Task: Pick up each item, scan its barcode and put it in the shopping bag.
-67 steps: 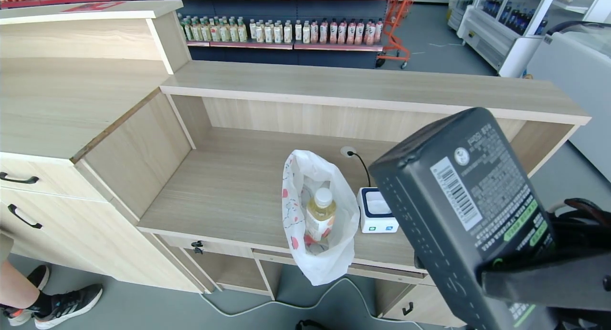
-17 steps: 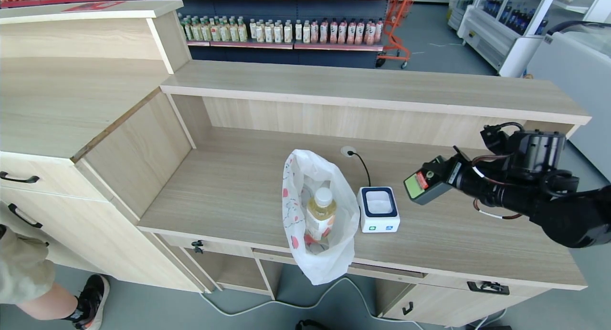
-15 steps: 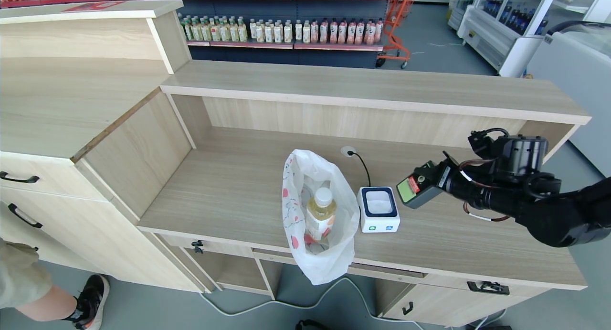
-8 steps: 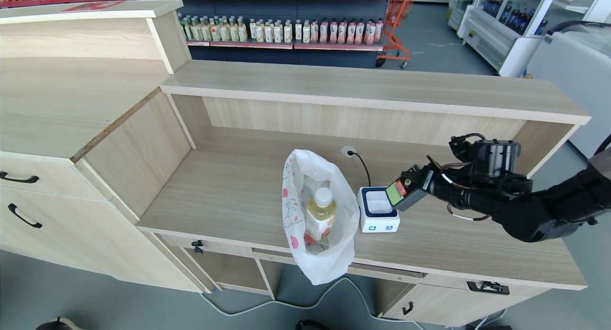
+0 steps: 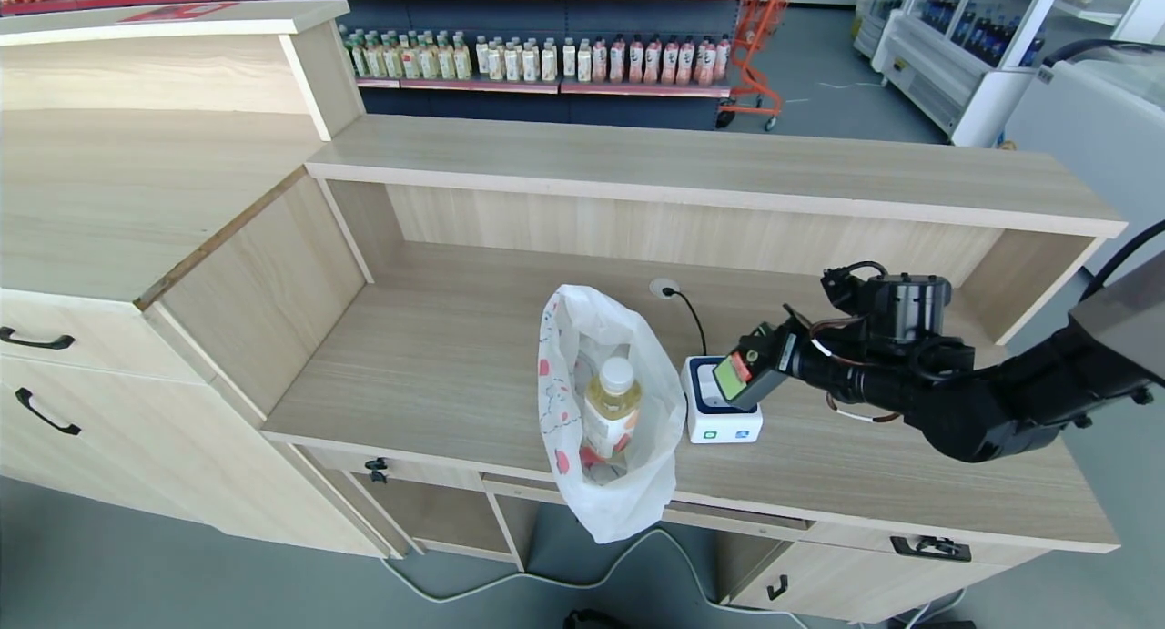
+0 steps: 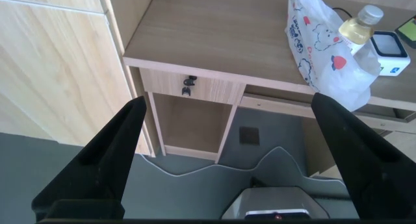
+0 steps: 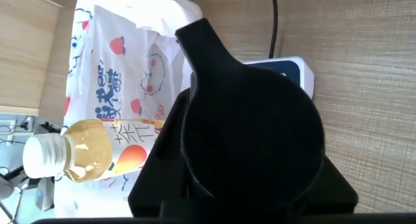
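Step in hand: presenting the item to the scanner.

The right gripper is clamped on a dark box, which hangs tilted just above the white barcode scanner, its green-and-red end face turned up and towards the bag. The scanner stands near the front edge of the counter. The white shopping bag sits just beside it on the left, draped over that front edge, mouth open, with a drink bottle upright inside. The left gripper hangs above and in front of the counter's front edge, fingers spread wide, holding nothing.

Findings: I cannot see the face that carries the barcode, so I cannot confirm it faces the scanner window.

Recommendations, in my judgement:
- I roll the wrist until the barcode side lies roughly parallel to the window, apart from it, not touching.
- I hold steady for the read and do not sweep.
- I keep the box clear of the scanner's cable at the back.
- I keep the grip firm; the box is long and could pivot in the jaws.
- For the move to the bag I go over its rim and lower beside the bottle, so as not to tip it.
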### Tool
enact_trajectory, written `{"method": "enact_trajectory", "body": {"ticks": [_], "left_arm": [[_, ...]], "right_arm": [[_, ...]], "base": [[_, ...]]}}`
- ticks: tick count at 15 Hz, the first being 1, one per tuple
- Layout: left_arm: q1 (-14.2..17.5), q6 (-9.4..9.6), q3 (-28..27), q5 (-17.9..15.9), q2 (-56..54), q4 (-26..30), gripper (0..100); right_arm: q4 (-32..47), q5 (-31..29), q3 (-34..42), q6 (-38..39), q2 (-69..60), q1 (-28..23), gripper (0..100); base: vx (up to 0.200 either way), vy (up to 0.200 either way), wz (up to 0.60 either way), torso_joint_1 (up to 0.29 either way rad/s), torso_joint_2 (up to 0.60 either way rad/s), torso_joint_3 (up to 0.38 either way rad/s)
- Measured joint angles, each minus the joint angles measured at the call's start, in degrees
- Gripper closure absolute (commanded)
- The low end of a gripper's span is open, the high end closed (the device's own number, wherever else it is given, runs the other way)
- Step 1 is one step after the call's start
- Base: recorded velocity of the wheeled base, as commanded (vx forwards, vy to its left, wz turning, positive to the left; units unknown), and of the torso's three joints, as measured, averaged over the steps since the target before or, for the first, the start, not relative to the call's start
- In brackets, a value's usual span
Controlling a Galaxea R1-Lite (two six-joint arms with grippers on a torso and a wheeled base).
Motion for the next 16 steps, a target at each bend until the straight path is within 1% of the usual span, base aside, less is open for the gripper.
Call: {"method": "enact_trajectory", "body": {"ticks": [4,7,13,16], "left_arm": [[0.00,0.00,0.00,0.00,0.00,0.00,0],[0.00,0.00,0.00,-0.01,0.00,0.00,0],[0.00,0.00,0.00,-0.01,0.00,0.00,0],[0.00,0.00,0.00,0.00,0.00,0.00,0]], "right_arm": [[0.40,0.04,-2.88,-2.26,1.71,0.30,100],[0.41,0.06,-3.40,-3.23,2.43,0.44,100],[0.09,0.91,-4.14,-3.54,3.71,1.28,100],[0.07,0.96,-5.68,-3.56,4.88,1.68,100]], "base": [[0.000,0.000,0.00,0.000,0.00,0.000],[0.000,0.000,0.00,0.000,0.00,0.000],[0.000,0.000,0.00,0.000,0.00,0.000],[0.000,0.000,0.00,0.000,0.00,0.000]]}}
